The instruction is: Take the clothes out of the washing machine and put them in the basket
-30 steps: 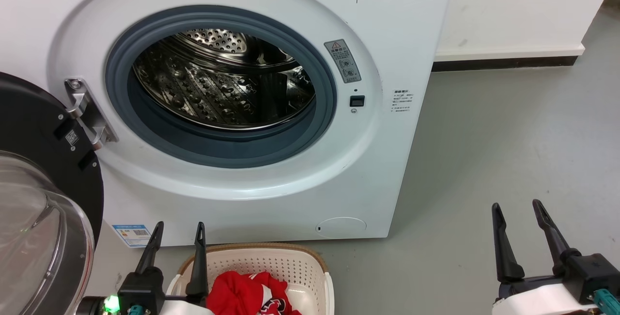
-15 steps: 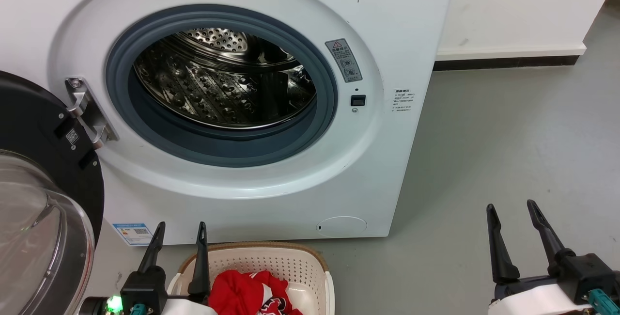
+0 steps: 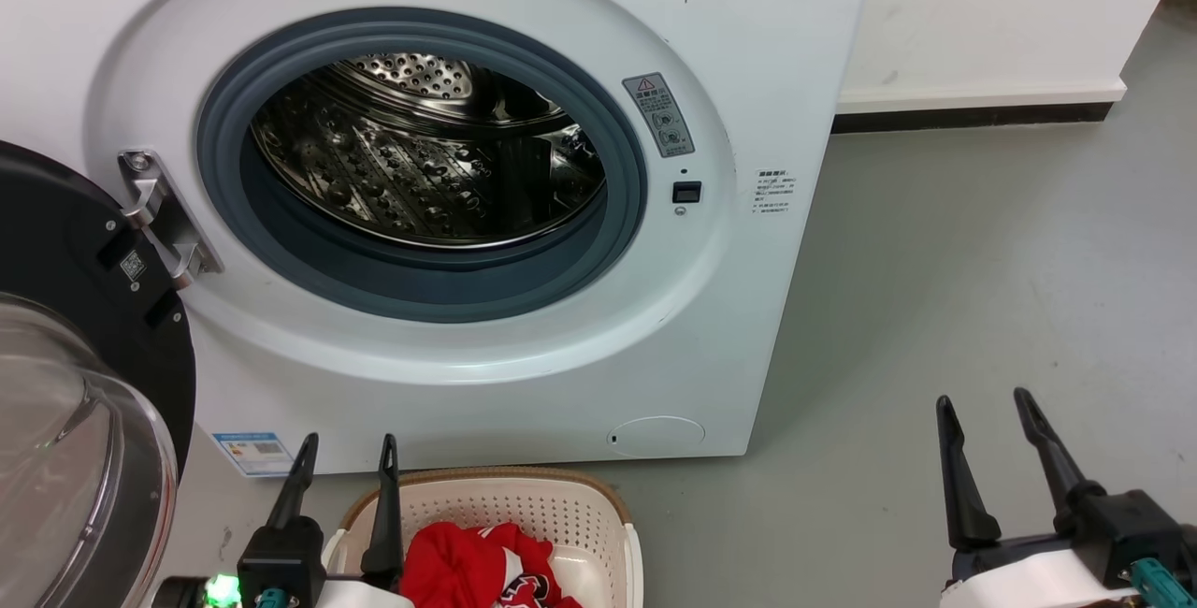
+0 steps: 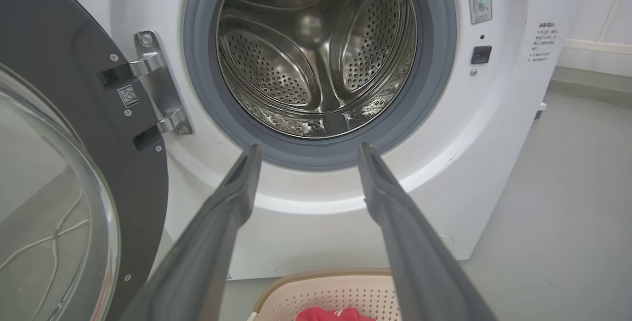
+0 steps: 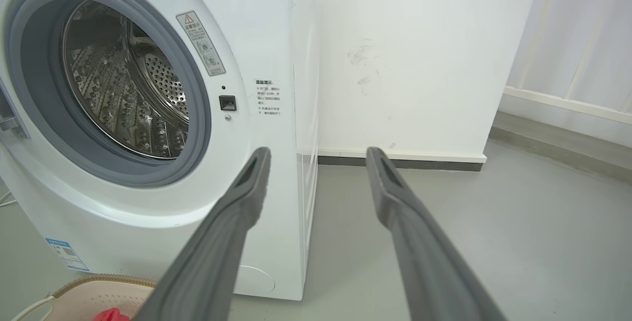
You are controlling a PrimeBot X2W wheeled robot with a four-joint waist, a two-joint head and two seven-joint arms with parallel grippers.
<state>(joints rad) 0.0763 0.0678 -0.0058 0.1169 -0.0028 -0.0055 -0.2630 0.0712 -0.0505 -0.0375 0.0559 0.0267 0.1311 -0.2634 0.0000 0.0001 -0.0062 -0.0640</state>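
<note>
The white washing machine (image 3: pixel 748 47) stands with its black-framed glass door (image 3: pixel 65 421) swung open to the left, and its steel drum (image 3: pixel 421 159) holds nothing that I can see. Bright red clothes (image 3: pixel 477 566) lie in the cream basket (image 3: pixel 561 505) on the floor in front of the machine. My left gripper (image 3: pixel 348 444) is open just left of the basket, fingers pointing forward at the machine. Over bare floor to the right of the machine, my right gripper (image 3: pixel 984 402) is open and holds nothing. The left wrist view looks into the drum (image 4: pixel 316 54), between open fingers (image 4: pixel 237 187).
Grey floor (image 3: pixel 982 262) stretches to the right of the machine, up to a white wall (image 3: pixel 982 19) with a dark skirting strip. The open door juts out at the left. A white railing (image 5: pixel 568 64) shows at the far right in the right wrist view.
The right gripper has stayed in place. The whole picture shifted a little, so the camera moved. The clothes and basket lie as before.
</note>
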